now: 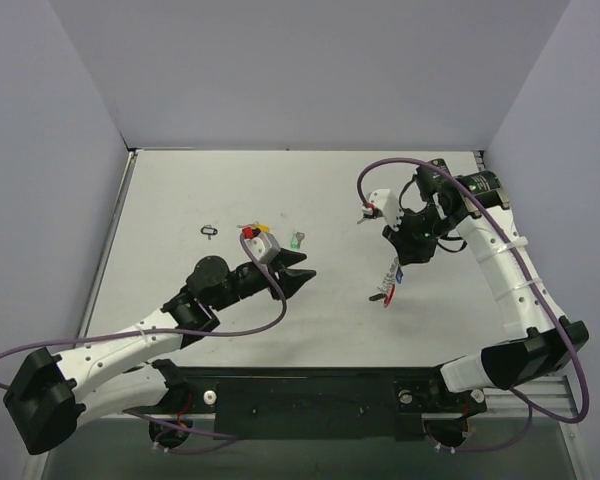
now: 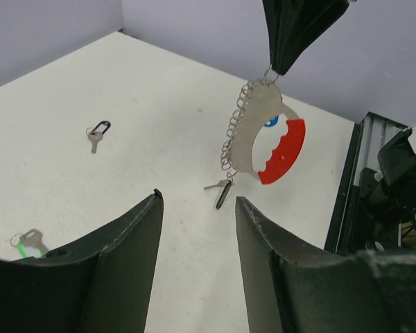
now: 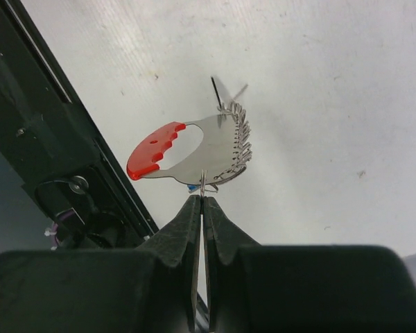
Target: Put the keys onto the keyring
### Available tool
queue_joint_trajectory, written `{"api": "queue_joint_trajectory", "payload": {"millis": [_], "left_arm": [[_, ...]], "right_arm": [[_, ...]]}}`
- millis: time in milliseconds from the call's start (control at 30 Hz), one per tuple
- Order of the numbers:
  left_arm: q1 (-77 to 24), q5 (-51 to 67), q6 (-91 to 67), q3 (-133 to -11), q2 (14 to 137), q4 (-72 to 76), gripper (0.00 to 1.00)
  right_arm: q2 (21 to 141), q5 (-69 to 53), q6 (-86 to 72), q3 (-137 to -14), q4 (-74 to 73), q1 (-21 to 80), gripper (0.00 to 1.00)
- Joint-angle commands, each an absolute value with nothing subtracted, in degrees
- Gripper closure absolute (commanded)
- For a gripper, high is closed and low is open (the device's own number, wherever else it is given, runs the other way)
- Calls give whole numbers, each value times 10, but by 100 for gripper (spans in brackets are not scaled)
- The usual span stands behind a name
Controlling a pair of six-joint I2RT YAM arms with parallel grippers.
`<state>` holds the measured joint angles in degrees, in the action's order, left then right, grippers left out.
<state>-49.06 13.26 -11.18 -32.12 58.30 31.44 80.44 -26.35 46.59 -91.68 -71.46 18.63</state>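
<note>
Red-tagged keyring (image 2: 267, 139) hangs above the surface (image 2: 159, 90), pinched by its top loop in the pressed-together right gripper (image 3: 202, 201). The left gripper (image 2: 197, 201) is spread and empty, aimed at the keyring from near by. Risk: so slight a pinch may let the keyring swing or slip if nudged. The black-tagged key (image 2: 97, 134) and green-tagged key (image 2: 28, 240) lie loose, well apart. A blue piece behind the keyring's plate is mostly hidden. How the two dangling keys attach is unclear.

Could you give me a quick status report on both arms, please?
Left pincer open, empty. Right pincer shut on the keyring, dangling. Green-tagged key, black-tagged key loose on table. Nothing in the way.
</note>
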Motion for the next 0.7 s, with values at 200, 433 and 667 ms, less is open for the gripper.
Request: {"api": "queue_joint_trajectory", "payload": {"millis": [200,433,667], "left_arm": [[-484,111,63,-364,520,62,43],[-507,86,99,-388,501,-23,43],[-506,26,135,-363,467,-55,38]], "right_arm": [[871,-130,457,-982,-792,160,100],[918,-61,448,-1013,-800,135,100],[975,-55,439,-1091,-785,80,100]]}}
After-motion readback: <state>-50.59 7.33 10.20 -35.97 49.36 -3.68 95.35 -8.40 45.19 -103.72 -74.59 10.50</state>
